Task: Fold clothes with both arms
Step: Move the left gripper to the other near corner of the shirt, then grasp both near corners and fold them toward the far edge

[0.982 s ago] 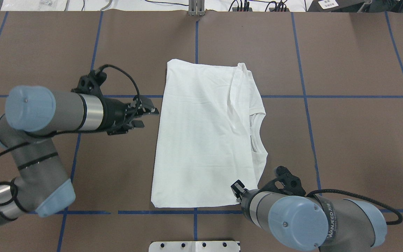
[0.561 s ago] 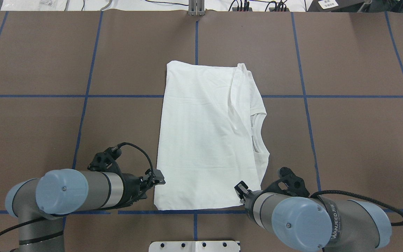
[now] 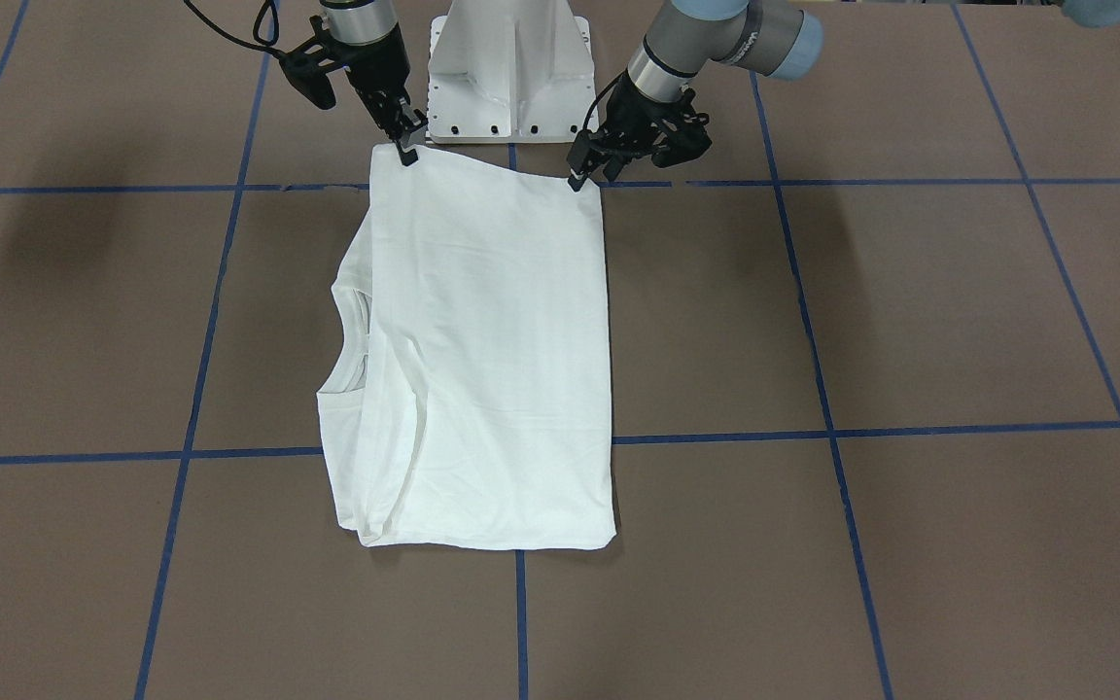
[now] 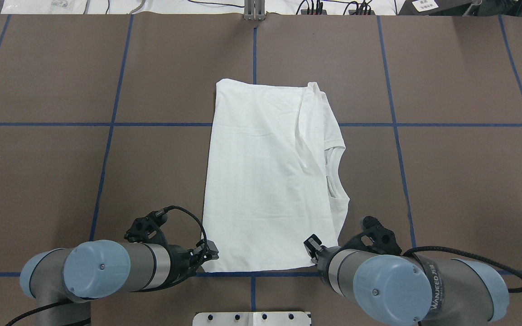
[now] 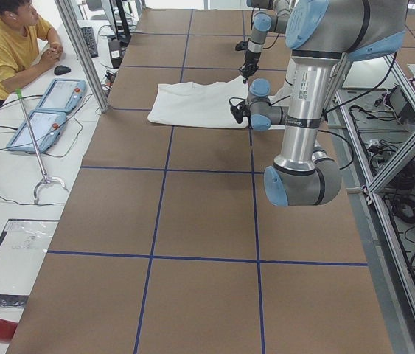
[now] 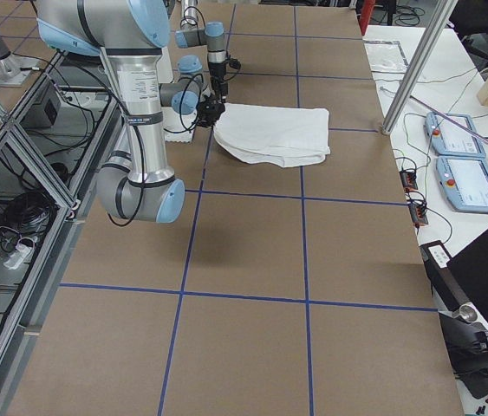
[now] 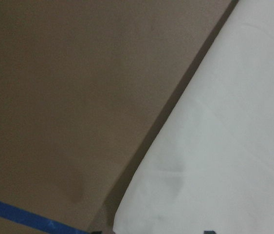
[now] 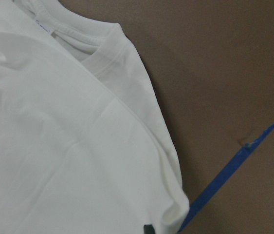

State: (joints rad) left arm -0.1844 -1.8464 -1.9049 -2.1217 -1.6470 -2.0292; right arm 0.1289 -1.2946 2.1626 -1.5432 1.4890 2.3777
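The white T-shirt (image 4: pixel 265 181) lies folded into a tall rectangle on the brown table, with its ribbed collar (image 4: pixel 332 174) at the right edge. No printed text shows. My left gripper (image 4: pixel 210 254) sits low at the shirt's near left corner. In the left wrist view its two tips stand apart at either side of that corner (image 7: pixel 224 146), so it is open. My right gripper (image 4: pixel 311 245) is at the near right corner, with one fingertip on the cloth (image 8: pixel 54 146); it looks shut on the corner. The front view shows both, left (image 3: pixel 581 177) and right (image 3: pixel 407 154), at the near edge of the shirt (image 3: pixel 492 340).
The white pedestal base (image 3: pixel 507 68) stands just behind the shirt's near edge. Blue tape lines (image 4: pixel 107 123) grid the table. An operator (image 5: pixel 12 44) sits beyond the far side with tablets (image 5: pixel 45 110) and a metal post (image 5: pixel 82 51).
My left arm swung from beside the shirt's left edge back to its near left corner and lowered. The shirt's near left edge shifted slightly right. The right arm barely moved.
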